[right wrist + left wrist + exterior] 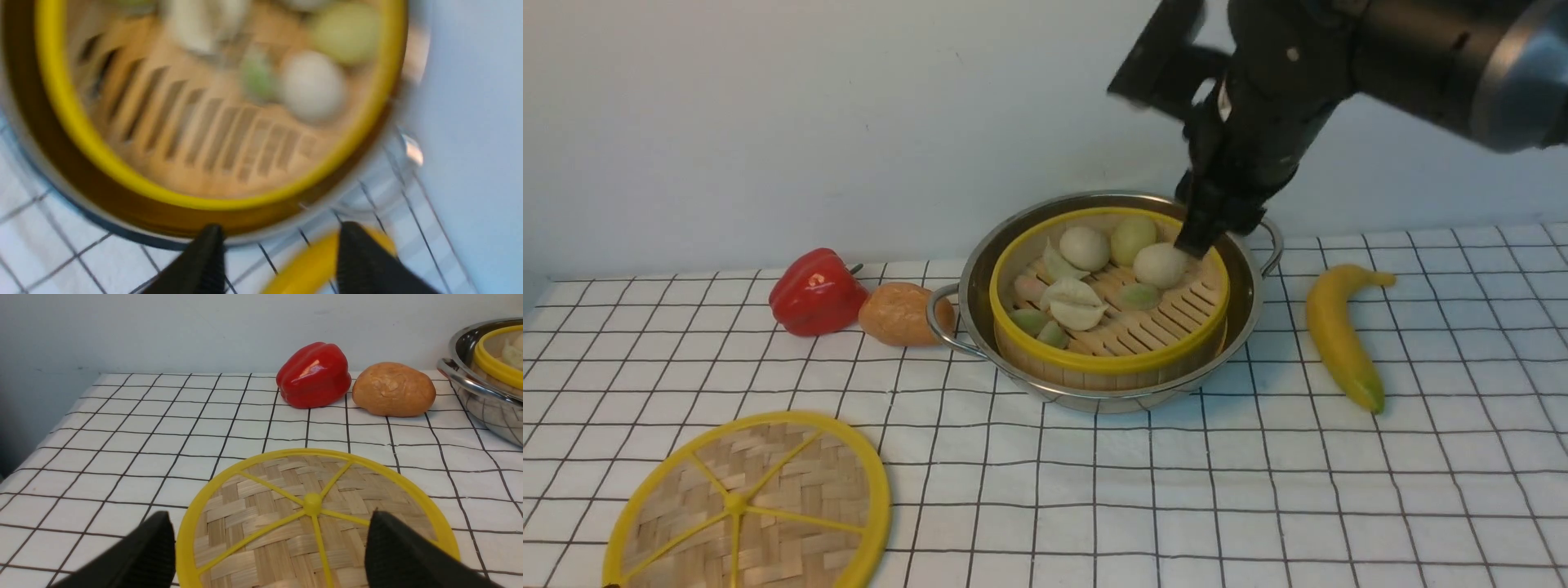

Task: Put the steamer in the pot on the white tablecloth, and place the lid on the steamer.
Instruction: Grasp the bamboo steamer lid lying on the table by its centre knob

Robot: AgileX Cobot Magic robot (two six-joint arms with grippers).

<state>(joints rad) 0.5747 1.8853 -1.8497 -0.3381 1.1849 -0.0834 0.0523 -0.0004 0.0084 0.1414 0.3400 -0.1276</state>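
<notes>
Steamer (1107,359) seated in pot (980,269) on the checked cloth (1176,490), with its dumplings (1160,264) uncovered. The lid (768,506) lies flat on the cloth, well apart from the pot, on the robot's near left.

The right end effector (280,230) hangs over the steamer's far right rim, close to a white dumpling. Its fingers stand apart with nothing between them, as far as the blurred wrist view allows. The left end effector (269,516) is released, its fingers clear of the lid.

Likely hazards:
(a) A sideways move by the right arm could catch the yellow rim and tilt or drag the steamer, or nudge the pot towards the banana (1339,343).
(b) The lid is thin and lies flush with the cloth, so closing fingers may slip off its rim or bunch the cloth.
(c) If the right arm stays above the pot, the incoming lid or left arm could strike it.
(d) A low carry may clip the pepper (817,292) or the bun (900,314).
(e) An off-centre release would leave the lid propped on the pot's edge.
</notes>
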